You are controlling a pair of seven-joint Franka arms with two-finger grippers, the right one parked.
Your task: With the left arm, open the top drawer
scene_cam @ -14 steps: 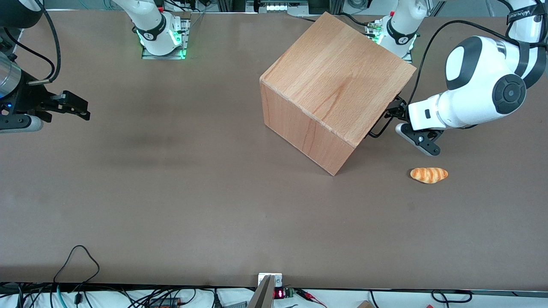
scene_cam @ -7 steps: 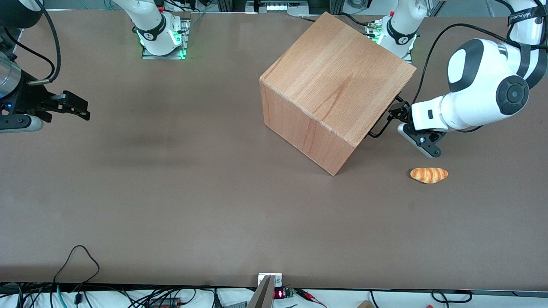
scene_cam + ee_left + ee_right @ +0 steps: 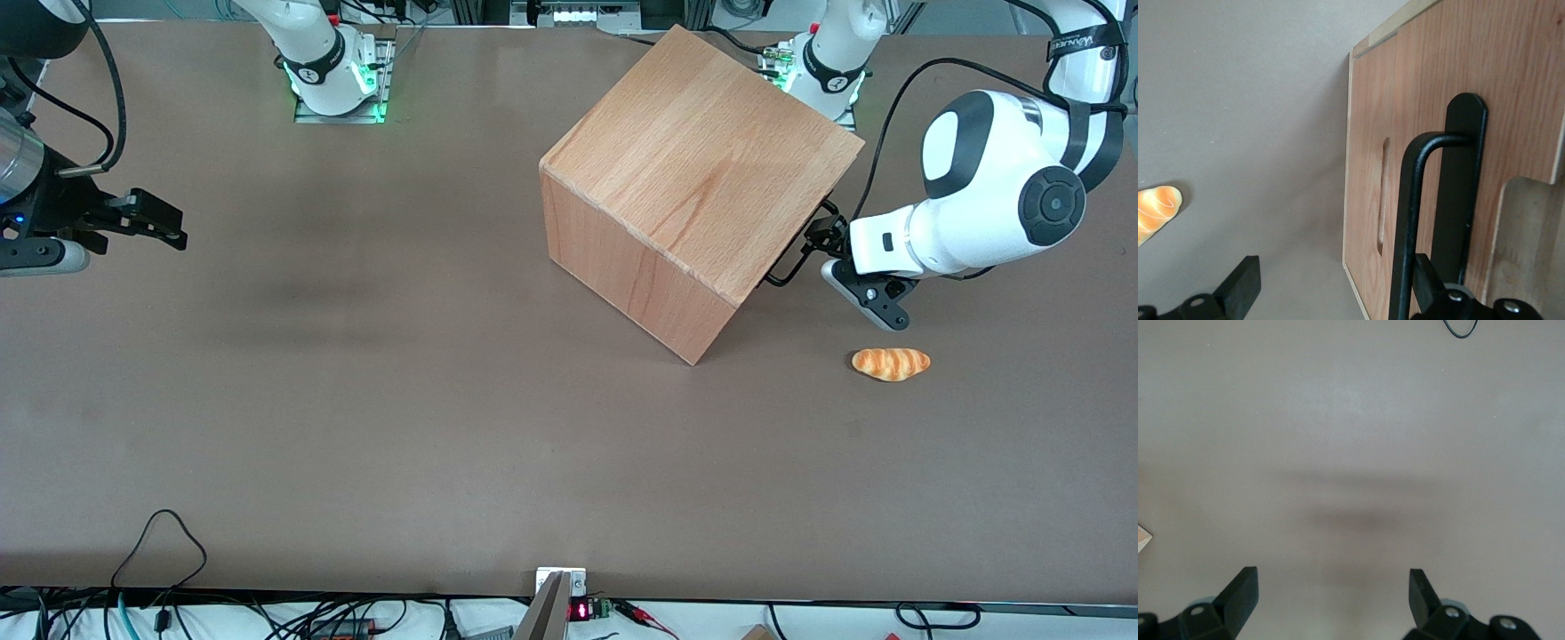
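Only wrist-side: pincer (image 3: 1331, 293) astride handle (image 3: 1408, 220).

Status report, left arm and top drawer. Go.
Gripper open at the cabinet's front, fingers straddling the black handle. Top drawer not visibly pulled out. Bread roll nearby on table, clear of pull.

left arm (image 3: 996, 191): glossy white rounded shells, dark grey round joint caps, black band with white lettering on upper link, black cable looping off the wrist. gripper (image 3: 845, 267) near the cabinet's front: small, black, two wedge-shaped fingers (image 3: 1243, 288) set wide apart, silver screws at their bases
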